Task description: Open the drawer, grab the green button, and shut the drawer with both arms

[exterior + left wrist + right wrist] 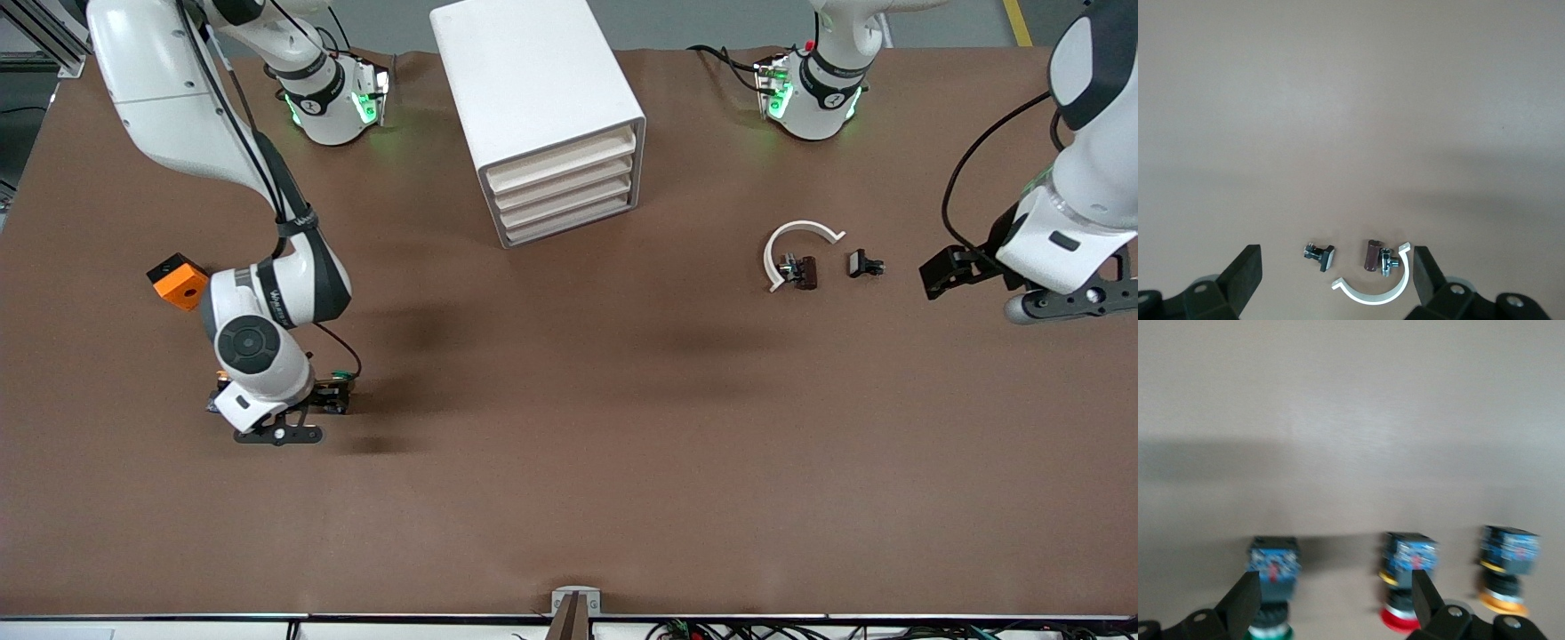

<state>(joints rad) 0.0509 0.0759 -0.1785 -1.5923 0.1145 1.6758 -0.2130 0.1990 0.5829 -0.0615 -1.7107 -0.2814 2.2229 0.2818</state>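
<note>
The white cabinet (533, 98) stands toward the robots' end of the table, and every drawer (564, 187) in its stack of cream fronts is shut. The green-capped button (1273, 583) lies on the brown table beside a red-capped one (1405, 587) and an orange-capped one (1506, 577). My right gripper (327, 397) (1335, 587) hangs low over them, open and holding nothing. One finger is by the green button, the other by the red one. My left gripper (956, 267) (1336, 257) is open and moving over the table at the left arm's end.
A white curved clip (796, 244) (1378, 290), a brown part (805, 271) (1371, 255) and a small black part (862, 264) (1321, 253) lie by the left gripper. An orange block (180, 281) sits beside the right arm, toward the right arm's end.
</note>
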